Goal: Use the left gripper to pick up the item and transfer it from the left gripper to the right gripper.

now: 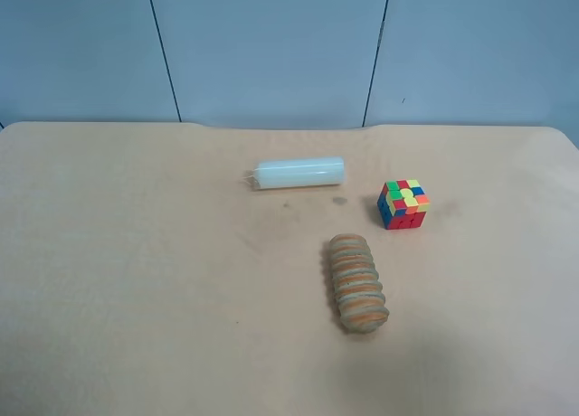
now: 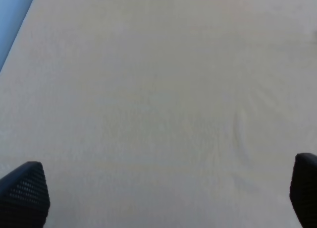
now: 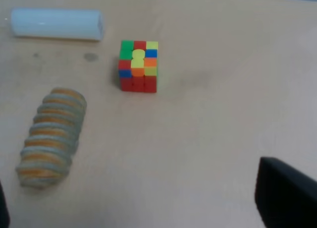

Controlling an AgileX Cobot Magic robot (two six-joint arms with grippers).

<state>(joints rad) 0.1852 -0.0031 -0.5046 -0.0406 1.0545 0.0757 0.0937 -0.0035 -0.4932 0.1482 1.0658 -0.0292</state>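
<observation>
Lab bench, beige tabletop, blue panels

Left claw hangs wide open over bare tabletop: two black fingertips show only at the lower corners of the left wrist view, one textured tip at lower left, the other at lower right, w/ nothing between them. Right claw likewise spread: one black finger juts in at lower right of the right wrist view, a sliver of the other at the lower-left edge, gap btwn them empty. Neither claw touches anything. No arm appears in the exterior high view; both sit outside that frame.
</observation>
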